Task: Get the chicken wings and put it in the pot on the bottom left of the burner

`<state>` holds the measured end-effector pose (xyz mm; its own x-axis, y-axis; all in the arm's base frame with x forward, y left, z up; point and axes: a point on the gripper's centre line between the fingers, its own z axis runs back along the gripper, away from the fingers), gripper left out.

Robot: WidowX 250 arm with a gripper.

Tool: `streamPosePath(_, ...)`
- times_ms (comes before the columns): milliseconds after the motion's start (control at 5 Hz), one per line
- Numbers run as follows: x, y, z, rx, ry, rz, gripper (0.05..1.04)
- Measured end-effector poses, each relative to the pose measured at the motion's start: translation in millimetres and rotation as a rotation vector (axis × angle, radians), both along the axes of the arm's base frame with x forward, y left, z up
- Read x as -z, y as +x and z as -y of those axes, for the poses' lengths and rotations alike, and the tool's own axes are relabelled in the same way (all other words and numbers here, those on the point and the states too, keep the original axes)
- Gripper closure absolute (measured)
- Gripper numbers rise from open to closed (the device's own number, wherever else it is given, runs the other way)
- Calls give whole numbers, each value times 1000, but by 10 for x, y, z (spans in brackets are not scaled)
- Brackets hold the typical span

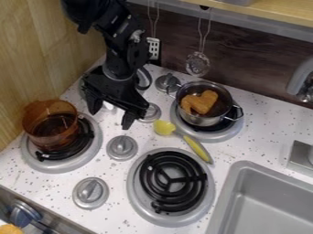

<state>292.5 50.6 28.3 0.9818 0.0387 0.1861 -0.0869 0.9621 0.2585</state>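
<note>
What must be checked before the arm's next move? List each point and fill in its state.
1. Black two-finger gripper open: ok, fingers spread apart.
2. Gripper above the golden-brown chicken wings: not ok, it hangs left of them in the view.
3. Wings accessible: ok, they lie in the lidless silver metal pot.
4. Transparent amber pot open to receive them: ok, no lid on it.
5. Amber pot sitting flat on the black coil burner: cannot tell, its base contact is unclear.
6. Yellow-handled utensil out of the silver pot's mouth: ok, it lies beside that pot.
</note>
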Motion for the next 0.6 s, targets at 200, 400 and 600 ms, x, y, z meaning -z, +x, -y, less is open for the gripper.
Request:
streamPosePath(200, 58, -19, 8, 17, 0, -20, 84)
streamPosePath(400, 90, 1, 79, 172, 2, -24, 84)
streamPosePath(600, 58, 62, 218, 322, -56, -49, 84)
